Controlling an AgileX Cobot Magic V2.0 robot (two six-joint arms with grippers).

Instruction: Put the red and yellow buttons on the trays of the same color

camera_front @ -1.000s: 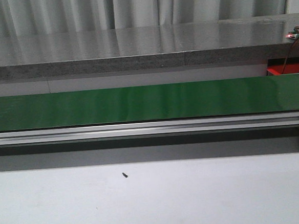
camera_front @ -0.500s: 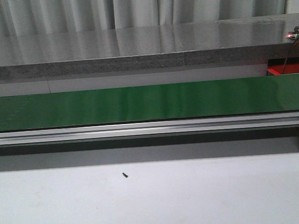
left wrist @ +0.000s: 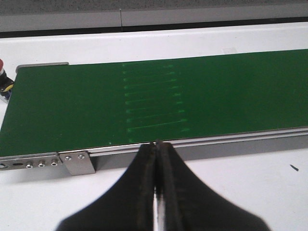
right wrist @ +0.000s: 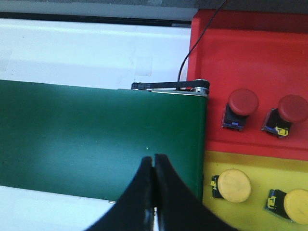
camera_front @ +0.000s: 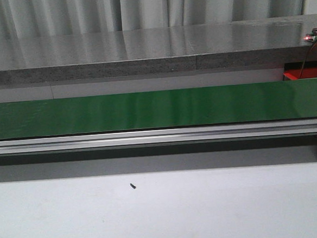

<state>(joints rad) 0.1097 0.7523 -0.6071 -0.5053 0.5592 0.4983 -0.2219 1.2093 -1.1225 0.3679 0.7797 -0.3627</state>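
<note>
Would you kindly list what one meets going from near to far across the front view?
White tabletop with a tiny dark screw lying on it → silver aluminium conveyor rail → green conveyor belt → long grey stone-like counter → pale pleated curtain.

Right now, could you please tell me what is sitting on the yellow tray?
Two yellow buttons rest on the yellow tray, the second cut off by the frame. Anything further along the tray lies out of view.
</note>
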